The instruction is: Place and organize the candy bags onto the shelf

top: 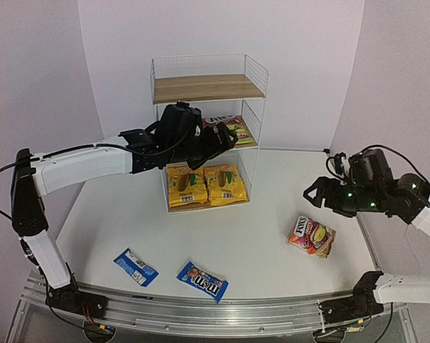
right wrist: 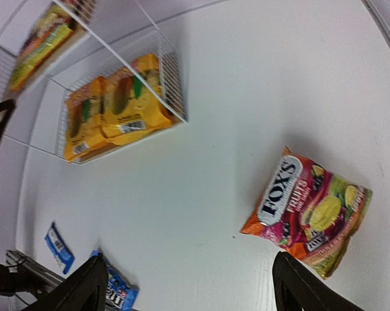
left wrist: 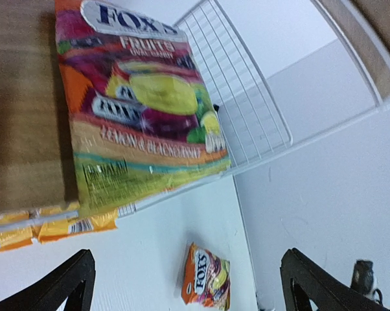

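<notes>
The left pincer (top: 226,139) gapes wide and empty beside a red-pink bag (left wrist: 143,110) lying on the middle board of the shelf (top: 208,88). The right pincer (right wrist: 188,258), likewise spread and empty, hovers over the table (right wrist: 214,97) near another red-pink bag (right wrist: 308,210).

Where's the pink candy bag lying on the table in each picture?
Top external: pink bag lower right, on the table.
Left wrist: pink bag bottom middle.
Right wrist: pink bag lower right.
Shared landmark: the yellow bags on the shelf bottom board.
</notes>
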Controlling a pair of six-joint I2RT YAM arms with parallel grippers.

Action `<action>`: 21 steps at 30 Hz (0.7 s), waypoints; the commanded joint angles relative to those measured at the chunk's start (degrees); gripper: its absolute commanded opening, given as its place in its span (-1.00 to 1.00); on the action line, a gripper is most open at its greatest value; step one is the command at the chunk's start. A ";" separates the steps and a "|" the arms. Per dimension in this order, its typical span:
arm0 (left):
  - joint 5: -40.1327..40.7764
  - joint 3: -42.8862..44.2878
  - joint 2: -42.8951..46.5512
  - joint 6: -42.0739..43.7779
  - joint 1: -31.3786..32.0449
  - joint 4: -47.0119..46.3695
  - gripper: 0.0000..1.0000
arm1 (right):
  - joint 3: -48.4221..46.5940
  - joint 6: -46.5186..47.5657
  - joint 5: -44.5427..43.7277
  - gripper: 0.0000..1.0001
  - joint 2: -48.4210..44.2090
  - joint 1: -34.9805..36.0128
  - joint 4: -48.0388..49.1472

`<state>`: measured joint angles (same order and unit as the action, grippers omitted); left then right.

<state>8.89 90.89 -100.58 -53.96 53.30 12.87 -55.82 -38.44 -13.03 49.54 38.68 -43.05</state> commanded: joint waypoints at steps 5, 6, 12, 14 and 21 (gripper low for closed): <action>-4.03 -12.45 11.88 4.67 8.91 3.65 0.99 | 1.79 -8.84 -12.55 0.89 1.97 -0.54 -15.01; -4.99 -15.12 13.39 5.46 10.07 2.77 0.99 | 2.60 -8.75 -12.71 0.91 1.96 -1.23 -15.05; -15.93 -29.92 18.66 9.73 13.05 -4.14 0.99 | 8.34 -4.16 -0.93 0.96 6.21 -12.94 -11.93; -18.90 -34.15 20.05 9.15 13.22 -7.43 0.99 | 11.34 -2.10 5.89 0.94 7.74 -18.76 -7.44; -20.23 -40.95 23.74 7.46 13.48 -12.62 0.99 | 23.07 0.50 23.98 0.78 13.07 -33.81 10.30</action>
<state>-9.37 51.01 -81.07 -46.41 66.72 6.45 -38.36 -40.13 -4.36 60.04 12.11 -45.79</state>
